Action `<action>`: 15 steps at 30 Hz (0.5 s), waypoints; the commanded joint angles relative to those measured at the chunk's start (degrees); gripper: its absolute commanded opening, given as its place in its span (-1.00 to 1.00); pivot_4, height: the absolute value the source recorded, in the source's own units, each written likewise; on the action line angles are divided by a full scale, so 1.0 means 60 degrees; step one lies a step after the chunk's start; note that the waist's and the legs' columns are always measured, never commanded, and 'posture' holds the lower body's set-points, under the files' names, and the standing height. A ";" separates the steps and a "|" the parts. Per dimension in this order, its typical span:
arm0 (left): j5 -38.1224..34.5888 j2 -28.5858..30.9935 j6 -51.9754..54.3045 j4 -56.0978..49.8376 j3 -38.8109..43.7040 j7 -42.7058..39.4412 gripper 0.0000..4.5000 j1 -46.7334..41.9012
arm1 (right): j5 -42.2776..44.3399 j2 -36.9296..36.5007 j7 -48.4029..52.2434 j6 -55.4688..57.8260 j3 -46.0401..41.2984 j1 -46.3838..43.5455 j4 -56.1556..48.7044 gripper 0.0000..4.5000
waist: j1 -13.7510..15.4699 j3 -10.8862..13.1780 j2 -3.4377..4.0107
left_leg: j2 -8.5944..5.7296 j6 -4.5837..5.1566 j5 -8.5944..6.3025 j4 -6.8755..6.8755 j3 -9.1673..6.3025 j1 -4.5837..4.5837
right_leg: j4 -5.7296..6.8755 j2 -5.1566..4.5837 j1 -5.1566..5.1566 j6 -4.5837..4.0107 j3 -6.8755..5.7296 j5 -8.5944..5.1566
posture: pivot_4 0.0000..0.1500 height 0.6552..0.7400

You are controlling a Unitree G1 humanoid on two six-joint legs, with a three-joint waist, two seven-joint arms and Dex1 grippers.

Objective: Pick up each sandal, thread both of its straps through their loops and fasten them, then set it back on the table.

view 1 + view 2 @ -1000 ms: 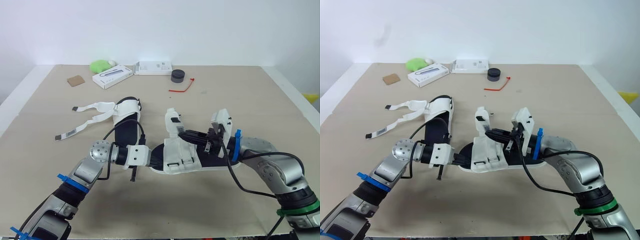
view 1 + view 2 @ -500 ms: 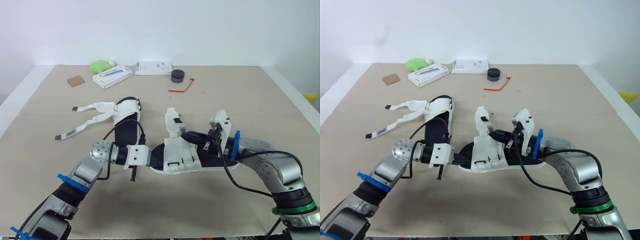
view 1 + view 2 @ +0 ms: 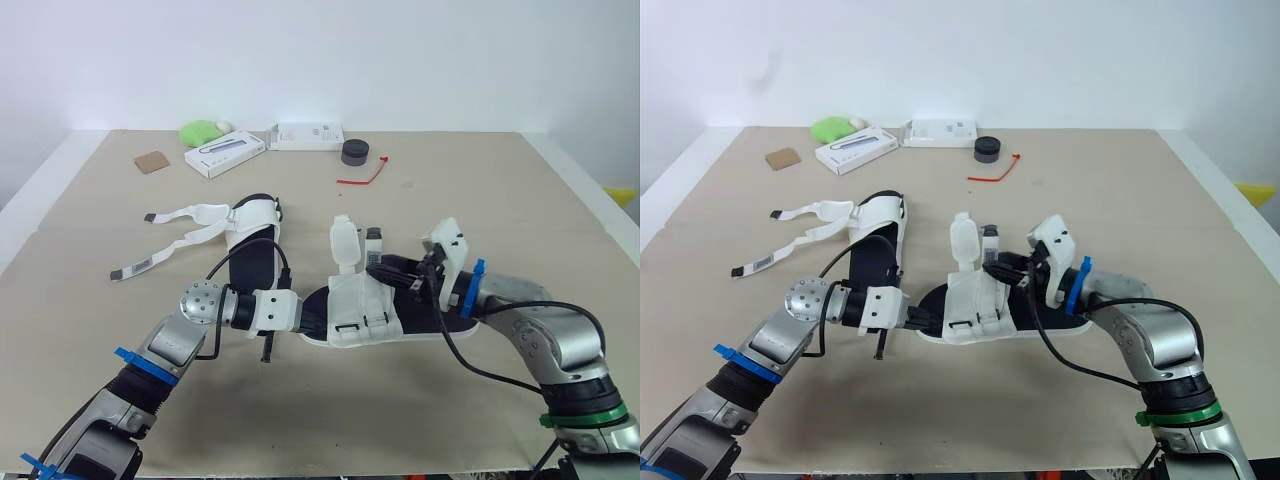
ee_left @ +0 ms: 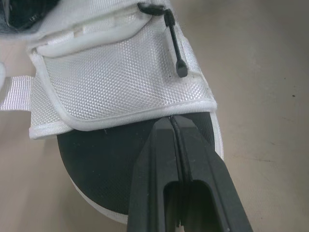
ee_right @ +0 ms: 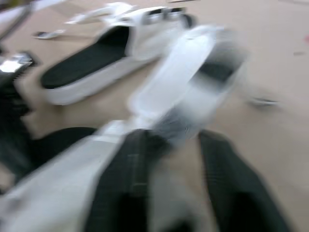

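Left end effector [image 3: 301, 316], clenched, pins the sandal [image 3: 365, 312] mid-frame; right end effector [image 3: 390, 268], released, should grip the upright strap [image 3: 343, 243] near its tip squarely.

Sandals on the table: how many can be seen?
2. The left sandal lies with straps spread loose; the middle sandal lies to its right, nearer the robot. None seems hidden.

sandal upper [image 4: 120, 82]: white cloth, fine woven mesh, matt
sandal footbed [image 4: 96, 164]: black, matt, finely grained
left gripper [image 4: 172, 122]: black plastic, smooth, slight sheen
worktop [image 4: 256, 72]: matt, smooth
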 commanded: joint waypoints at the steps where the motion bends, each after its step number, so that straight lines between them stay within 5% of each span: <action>1: 0.0377 0.0140 0.0125 0.0327 -0.0321 -0.0133 -1.00 0.0209 | -0.0323 -0.0108 0.0139 -0.0534 -0.0407 -0.0057 -0.0214 0.57 | 0.0000 0.0000 0.0001 | 0.0000 0.0000 0.0000 0.0000 -0.0001 -0.0002 | 0.0000 0.0000 -0.0002 0.0000 0.0000 0.0000 | 1.00 1.00; 3: 0.0378 0.0140 0.0116 0.0329 -0.0324 -0.0142 -1.00 0.0205 | -0.0543 -0.0094 0.0192 -0.0831 -0.0505 -0.0087 -0.0204 0.96 | 0.0000 0.0000 0.0001 | 0.0000 0.0000 0.0000 0.0000 -0.0001 -0.0004 | 0.0000 0.0000 -0.0003 0.0000 0.0001 0.0000 | 1.00 1.00; 13: 0.0416 0.0063 0.0018 0.0455 -0.0363 -0.0142 -1.00 0.0119 | -0.0121 0.0427 0.1055 -0.1260 -0.0291 -0.1418 -0.0986 0.96 | -0.0003 0.0000 0.0003 | 0.0001 0.0000 0.0000 0.0000 0.0000 0.0000 | 0.0001 0.0005 -0.0003 0.0000 0.0003 0.0002 | 1.00 1.00; 15: 0.0421 0.0026 0.0010 0.0486 -0.0375 -0.0125 -1.00 0.0104 | -0.0174 0.0537 0.1239 -0.1172 -0.0065 -0.1543 -0.0976 0.73 | 0.0002 -0.0001 0.0003 | 0.0002 0.0000 0.0000 0.0000 -0.0003 -0.0001 | 0.0001 0.0005 -0.0003 -0.0002 0.0001 0.0003 | 1.00 1.00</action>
